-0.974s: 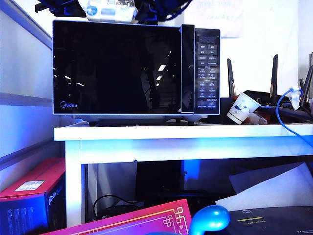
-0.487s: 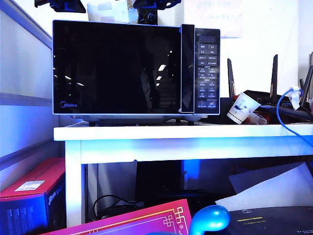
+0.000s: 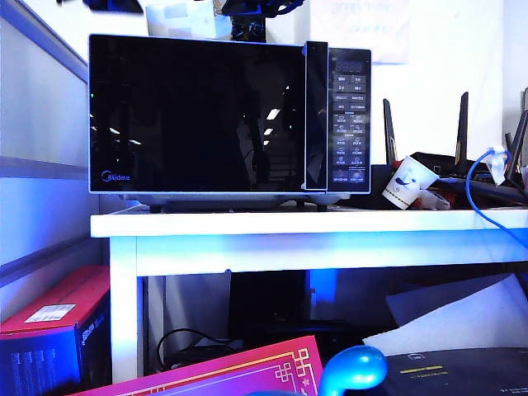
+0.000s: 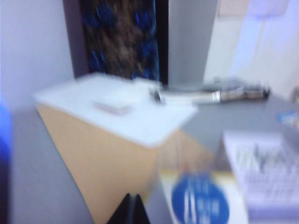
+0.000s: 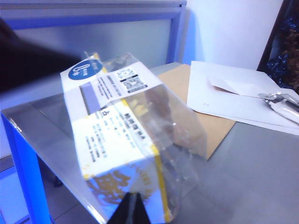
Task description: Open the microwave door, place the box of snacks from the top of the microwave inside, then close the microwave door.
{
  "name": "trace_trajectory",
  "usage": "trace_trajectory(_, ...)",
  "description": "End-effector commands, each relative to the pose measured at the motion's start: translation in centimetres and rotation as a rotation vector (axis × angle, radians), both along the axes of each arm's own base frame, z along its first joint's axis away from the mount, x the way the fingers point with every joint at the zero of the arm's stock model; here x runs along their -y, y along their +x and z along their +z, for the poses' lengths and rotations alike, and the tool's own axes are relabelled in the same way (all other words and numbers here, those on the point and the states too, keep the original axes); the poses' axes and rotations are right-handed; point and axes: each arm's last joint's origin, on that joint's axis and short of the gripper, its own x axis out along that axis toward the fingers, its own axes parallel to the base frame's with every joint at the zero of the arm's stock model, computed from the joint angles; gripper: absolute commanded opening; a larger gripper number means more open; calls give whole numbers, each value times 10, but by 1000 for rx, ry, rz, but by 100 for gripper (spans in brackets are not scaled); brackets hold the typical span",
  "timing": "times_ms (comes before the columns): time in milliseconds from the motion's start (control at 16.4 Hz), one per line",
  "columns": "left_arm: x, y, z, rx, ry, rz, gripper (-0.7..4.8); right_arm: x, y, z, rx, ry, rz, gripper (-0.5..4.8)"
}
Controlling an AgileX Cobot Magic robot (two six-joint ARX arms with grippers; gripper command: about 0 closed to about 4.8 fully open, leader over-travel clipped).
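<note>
Microwave point(image 3: 229, 115) on the white desk point(image 3: 289, 223), the microwave door point(image 3: 198, 115) shut, glass dark and reflective. The box of snacks point(image 3: 186, 18) sits on the microwave's top near its middle — in the right wrist view it lies tilted on the grey surface, blue round sticker and white labels facing up. Left end effector point(image 4: 131, 210) fingers together just beside the box's blue sticker, view blurred; right end effector point(image 5: 132, 209) likewise closed at the box's near end — neither visibly gripping it.
</note>
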Motion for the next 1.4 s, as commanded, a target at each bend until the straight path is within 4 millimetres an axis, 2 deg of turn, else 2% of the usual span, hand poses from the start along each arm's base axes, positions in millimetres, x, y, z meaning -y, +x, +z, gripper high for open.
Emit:
trace_trajectory(61,-1,-8,18,45,-3,26,-6,1,-3,5,16,5,2,-5)
trace_trajectory(244,3,-13,26,22,-1,-49,-6,3,-7,9,40,-30,-8,-5)
trace_trajectory(548,15,-16,27,25,2,-123,-6,10,-17,28,112,-27,-35,-5)
trace_trajectory(792,18,-16,26,15,2,-156,-6,12,-14,34,176,8,-115,-5)
trace_trajectory(974,18,-16,24,-7,3,-162,-6,7,-2,25,221,38,-149,-5)
trace_trajectory(1218,18,-16,19,-57,9,-162,-6,1,11,5,194,26,-143,-5)
trace_trajectory(1401,18,-16,16,-79,27,-162,-6,0,10,6,208,33,-104,-5)
